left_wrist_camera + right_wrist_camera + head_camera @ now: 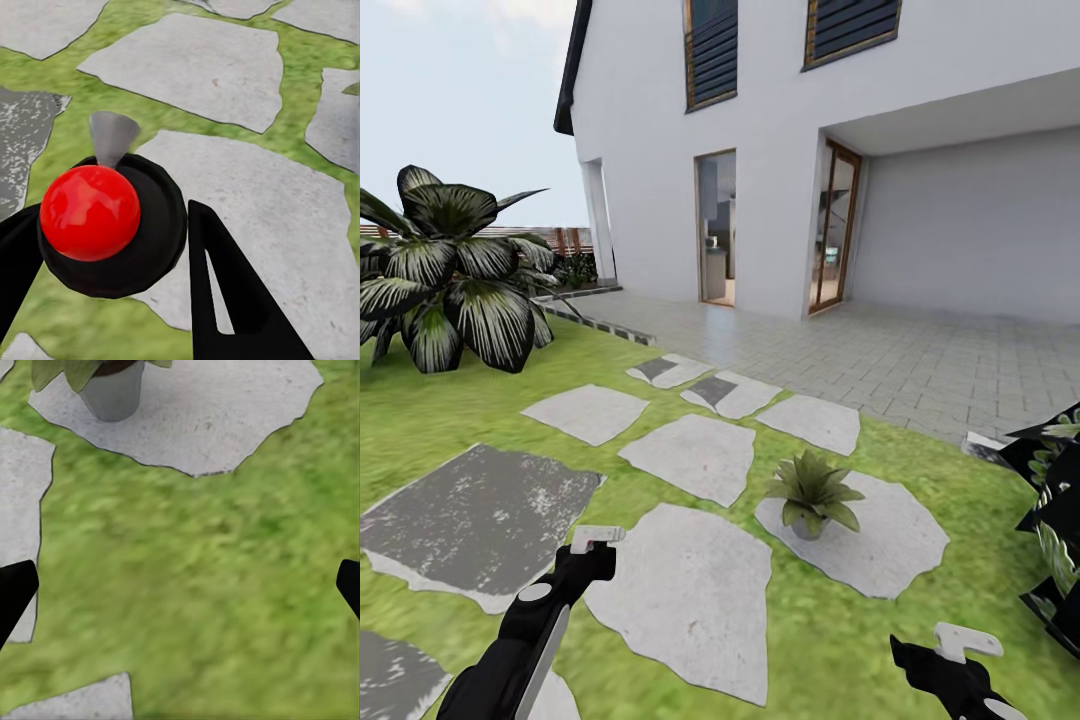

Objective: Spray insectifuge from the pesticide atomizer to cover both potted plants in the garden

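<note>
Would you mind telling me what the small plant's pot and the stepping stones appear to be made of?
The pot looks like matte grey concrete or ceramic: plain, dull, unglazed. The stepping stones look like rough pale-grey natural stone: irregular edges, faint speckling, no shine. Being renders, the exact materials stay uncertain.

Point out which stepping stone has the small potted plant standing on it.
The rounded pale stepping stone at right, ahead of the right gripper. The small potted plant stands on its left part; the other stones are bare.

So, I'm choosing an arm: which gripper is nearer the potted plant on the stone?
Right. The right gripper sits just short of the potted plant's stone; the left gripper is farther, across another slab.
</note>
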### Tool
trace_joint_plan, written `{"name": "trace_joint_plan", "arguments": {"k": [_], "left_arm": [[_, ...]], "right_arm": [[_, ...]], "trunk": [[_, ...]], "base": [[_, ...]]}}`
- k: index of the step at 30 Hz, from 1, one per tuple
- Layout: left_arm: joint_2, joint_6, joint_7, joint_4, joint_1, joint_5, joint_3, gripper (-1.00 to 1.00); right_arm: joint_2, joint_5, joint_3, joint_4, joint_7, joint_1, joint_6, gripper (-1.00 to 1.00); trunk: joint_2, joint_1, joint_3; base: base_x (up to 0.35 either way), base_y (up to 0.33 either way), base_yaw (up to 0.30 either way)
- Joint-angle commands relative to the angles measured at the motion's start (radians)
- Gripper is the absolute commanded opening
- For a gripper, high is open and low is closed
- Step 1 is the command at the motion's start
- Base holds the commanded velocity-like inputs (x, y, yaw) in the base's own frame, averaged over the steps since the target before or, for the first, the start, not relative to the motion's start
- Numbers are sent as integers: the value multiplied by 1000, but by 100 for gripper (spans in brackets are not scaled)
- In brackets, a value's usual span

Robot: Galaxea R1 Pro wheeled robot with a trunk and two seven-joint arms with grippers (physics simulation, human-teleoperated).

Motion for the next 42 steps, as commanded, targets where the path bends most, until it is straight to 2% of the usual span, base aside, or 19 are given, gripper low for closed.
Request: {"name": "trace_joint_plan", "arguments": {"k": [1, 14, 42], "left_arm": [[0, 5, -3, -1, 0, -1, -1, -100], [0, 5, -3, -1, 0, -1, -1, -100], [0, 6, -3, -1, 0, 0, -1, -100]], "right_arm": [[-1, 0, 0, -2, 0, 0, 5, 100], [0, 0, 0, -3, 0, 0, 5, 100], [0, 0, 0, -3, 0, 0, 5, 100]], "trunk": [[0, 0, -1], [0, 0, -1], [196, -107, 87]], "base": [[0, 0, 0], [0, 0, 0], [0, 0, 0]]}}
